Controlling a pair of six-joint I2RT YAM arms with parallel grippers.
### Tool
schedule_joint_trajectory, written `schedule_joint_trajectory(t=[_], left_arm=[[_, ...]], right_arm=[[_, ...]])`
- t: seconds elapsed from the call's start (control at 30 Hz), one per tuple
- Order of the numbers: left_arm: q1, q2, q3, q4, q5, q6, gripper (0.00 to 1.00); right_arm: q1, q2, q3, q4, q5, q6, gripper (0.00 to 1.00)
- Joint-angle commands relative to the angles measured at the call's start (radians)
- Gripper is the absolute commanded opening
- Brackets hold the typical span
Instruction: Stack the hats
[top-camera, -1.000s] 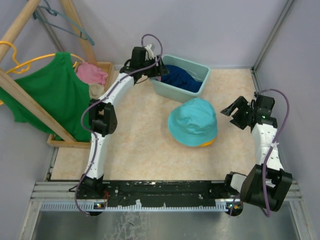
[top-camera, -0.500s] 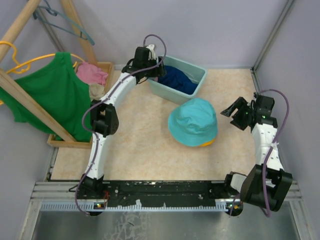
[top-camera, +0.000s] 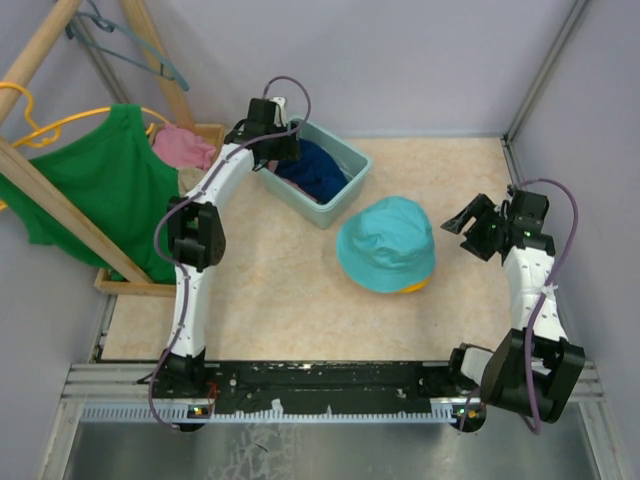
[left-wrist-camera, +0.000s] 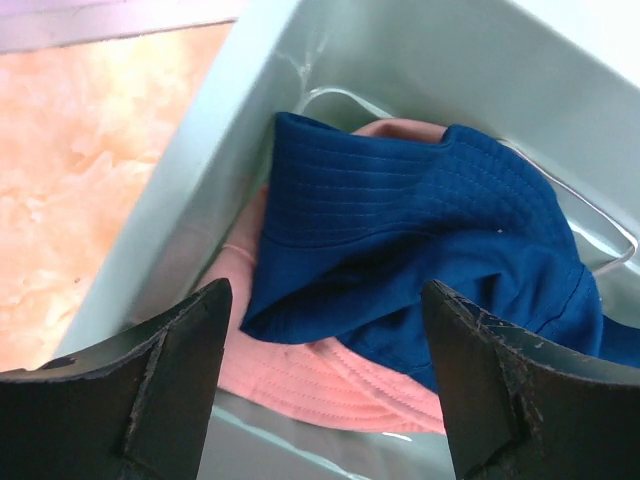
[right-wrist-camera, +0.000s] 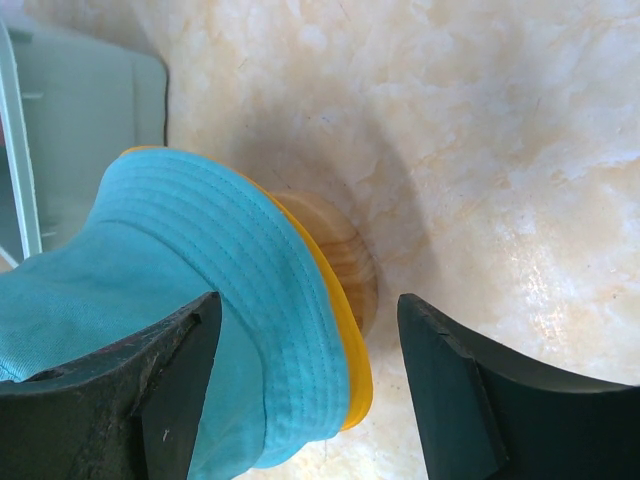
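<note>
Left arm over the bin; two hats not yet stacked.
Left gripper (left-wrist-camera: 325, 330) spread wide and empty above navy hat (left-wrist-camera: 420, 230), which lies on pink hat (left-wrist-camera: 310, 370) in the bin (left-wrist-camera: 200, 170), upper left of the overhead frame. Teal hat (top-camera: 385, 240) covers orange-yellow hat (right-wrist-camera: 345, 340) at centre. Right gripper (right-wrist-camera: 305, 310) agape beside them. Next move: lower and pinch the navy brim alone, though the pink probably lies close under it.

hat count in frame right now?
4. The teal hat sits on the orange-yellow hat on the table; the navy hat lies over the pink hat in the bin. The bin may hide more.
</note>
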Motion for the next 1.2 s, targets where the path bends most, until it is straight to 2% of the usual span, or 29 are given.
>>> schedule_joint_trajectory(t=[0.0, 0.1, 0.27, 0.5, 0.83, 0.87, 0.93, 1.03, 1.07, 1.17], left_arm=[[-0.012, -0.068, -0.014, -0.035, 0.052, 0.035, 0.82], [-0.042, -0.064, -0.003, -0.042, 0.109, 0.024, 0.83], [-0.103, -0.054, -0.016, -0.051, 0.118, 0.017, 0.83], [-0.128, -0.003, -0.015, -0.026, 0.067, -0.015, 0.9], [-0.126, 0.07, 0.051, -0.061, -0.019, -0.016, 0.87], [-0.125, 0.081, 0.062, -0.066, -0.022, -0.014, 0.83], [-0.121, 0.102, 0.09, -0.075, -0.013, -0.02, 0.68], [-0.117, 0.101, 0.121, -0.08, 0.02, -0.038, 0.24], [-0.114, 0.087, 0.124, -0.077, 0.03, -0.044, 0.15], [-0.1, 0.005, 0.127, -0.061, 0.061, -0.058, 0.01]], right_arm=[[0.001, -0.003, 0.046, 0.028, -0.003, -0.014, 0.71], [0.001, -0.001, 0.048, 0.027, -0.006, -0.014, 0.71], [0.002, -0.004, 0.04, 0.027, -0.009, -0.016, 0.71], [0.011, -0.012, 0.04, 0.022, -0.015, -0.015, 0.71], [0.026, -0.007, 0.049, 0.014, -0.016, -0.014, 0.71], [0.029, -0.007, 0.049, 0.015, -0.016, -0.014, 0.71], [0.034, -0.006, 0.059, 0.013, -0.016, -0.01, 0.71], [0.045, -0.004, 0.094, -0.007, 0.002, -0.011, 0.7], [0.049, -0.003, 0.11, -0.015, 0.009, -0.014, 0.7], [0.053, 0.001, 0.168, -0.039, 0.043, -0.018, 0.7]])
